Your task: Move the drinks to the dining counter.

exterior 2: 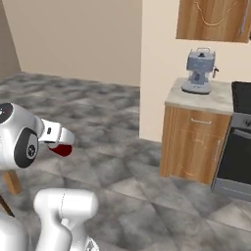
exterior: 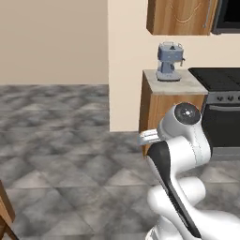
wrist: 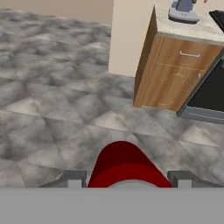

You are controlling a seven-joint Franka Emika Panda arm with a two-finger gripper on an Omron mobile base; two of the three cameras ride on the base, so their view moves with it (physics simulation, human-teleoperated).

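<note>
Fingers (wrist: 74, 178) clamp the red can (wrist: 127, 168) above the tiled floor (wrist: 52, 100); a jolt while driving could shake it loose.

red can (wrist: 126, 166), grey mottled floor (wrist: 52, 87), blue-grey coffee machine (exterior 2: 199, 71)

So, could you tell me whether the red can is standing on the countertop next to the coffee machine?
No, the red can sits between the fingers of the hand above the tiled floor, away from the coffee machine.
</note>
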